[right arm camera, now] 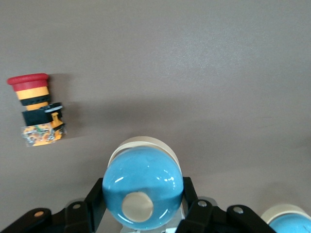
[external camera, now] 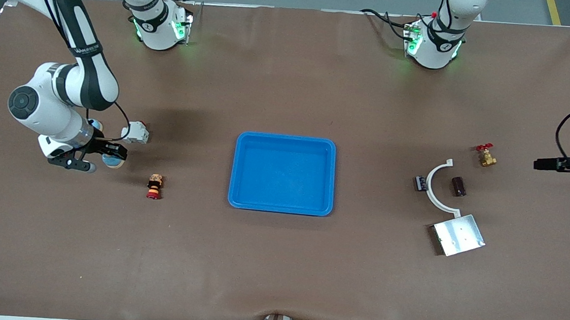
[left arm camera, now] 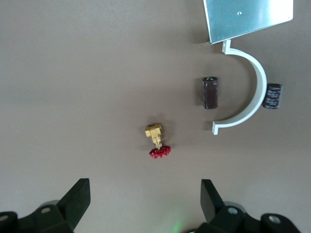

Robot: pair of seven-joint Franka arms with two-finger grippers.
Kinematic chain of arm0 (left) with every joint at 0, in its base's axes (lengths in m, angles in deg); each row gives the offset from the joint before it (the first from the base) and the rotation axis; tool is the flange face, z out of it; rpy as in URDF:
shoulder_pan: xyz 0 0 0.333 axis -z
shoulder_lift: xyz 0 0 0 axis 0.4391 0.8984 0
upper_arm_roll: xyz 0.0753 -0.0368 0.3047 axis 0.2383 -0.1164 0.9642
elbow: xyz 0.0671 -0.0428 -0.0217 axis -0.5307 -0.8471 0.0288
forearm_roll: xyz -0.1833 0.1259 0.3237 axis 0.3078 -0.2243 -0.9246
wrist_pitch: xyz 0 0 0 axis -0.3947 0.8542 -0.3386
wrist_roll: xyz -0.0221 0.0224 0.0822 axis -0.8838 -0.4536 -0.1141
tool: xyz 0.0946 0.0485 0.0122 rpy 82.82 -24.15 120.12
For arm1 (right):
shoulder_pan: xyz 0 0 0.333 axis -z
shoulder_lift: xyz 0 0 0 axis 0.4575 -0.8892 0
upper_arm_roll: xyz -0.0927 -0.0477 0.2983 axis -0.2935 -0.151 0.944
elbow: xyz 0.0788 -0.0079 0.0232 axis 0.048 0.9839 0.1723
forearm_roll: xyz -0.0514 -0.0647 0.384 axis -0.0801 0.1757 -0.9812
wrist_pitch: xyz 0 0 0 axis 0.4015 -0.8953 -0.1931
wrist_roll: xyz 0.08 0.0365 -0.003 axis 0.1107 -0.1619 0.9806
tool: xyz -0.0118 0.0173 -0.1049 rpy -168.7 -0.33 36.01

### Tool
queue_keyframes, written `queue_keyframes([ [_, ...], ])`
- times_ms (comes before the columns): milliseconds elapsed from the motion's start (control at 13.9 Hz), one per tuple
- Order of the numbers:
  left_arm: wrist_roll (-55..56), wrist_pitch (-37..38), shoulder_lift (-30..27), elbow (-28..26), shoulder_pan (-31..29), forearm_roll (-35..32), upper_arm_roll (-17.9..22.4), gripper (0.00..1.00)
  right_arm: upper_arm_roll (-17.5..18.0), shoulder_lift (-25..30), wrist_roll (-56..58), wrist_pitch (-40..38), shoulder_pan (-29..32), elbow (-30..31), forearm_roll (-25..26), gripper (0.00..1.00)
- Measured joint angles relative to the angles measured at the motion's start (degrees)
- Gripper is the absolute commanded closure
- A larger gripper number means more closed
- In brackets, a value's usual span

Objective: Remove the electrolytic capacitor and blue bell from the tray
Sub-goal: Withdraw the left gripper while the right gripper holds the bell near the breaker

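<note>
My right gripper point(external camera: 107, 158) is shut on a blue dome bell point(external camera: 113, 161) with a cream base, low over the table at the right arm's end. In the right wrist view the bell point(right arm camera: 142, 191) fills the gap between the fingers point(right arm camera: 194, 204). The capacitor point(external camera: 459, 186), a dark cylinder, lies on the table inside a white curved bracket point(external camera: 434, 191), at the left arm's end. My left gripper point(external camera: 541, 163) is open and empty in the air beside a brass valve point(external camera: 486, 156). The left wrist view shows the capacitor point(left arm camera: 210, 92) apart from the open gripper point(left arm camera: 146, 199).
A blue tray point(external camera: 286, 138) sits mid-table. A red-capped push button point(external camera: 154, 186), a white block point(external camera: 135, 132) and a second blue bell point(right arm camera: 286, 221) lie near the right gripper. A black cylinder with white print and a metal plate point(external camera: 458, 234) lie by the bracket.
</note>
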Motion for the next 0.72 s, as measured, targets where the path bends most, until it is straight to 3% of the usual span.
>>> queue_keyframes([
  [144, -0.25, 1.45, -3.20, 2.87, 3.78, 6.65, 6.01, 0.00, 0.00, -1.00, 1.83, 1.45, 0.81, 0.45, 0.00, 1.00],
  [360, -5.25, 2.05, -11.50, 4.47, 16.90, 18.67, 24.91, 0.00, -0.01, -2.37, 4.41, 2.85, 2.74, 0.52, 0.00, 1.00],
  [504, -7.80, 2.38, -15.63, 4.48, 25.82, 22.41, 36.16, 0.00, -0.01, -3.17, 5.11, 3.99, 3.18, 0.54, -0.01, 1.00],
  [720, -8.07, 2.40, -18.55, 4.47, 38.17, 24.19, 48.23, 0.00, 0.00, -4.49, 5.37, 5.78, 3.21, 0.55, -0.01, 1.00],
])
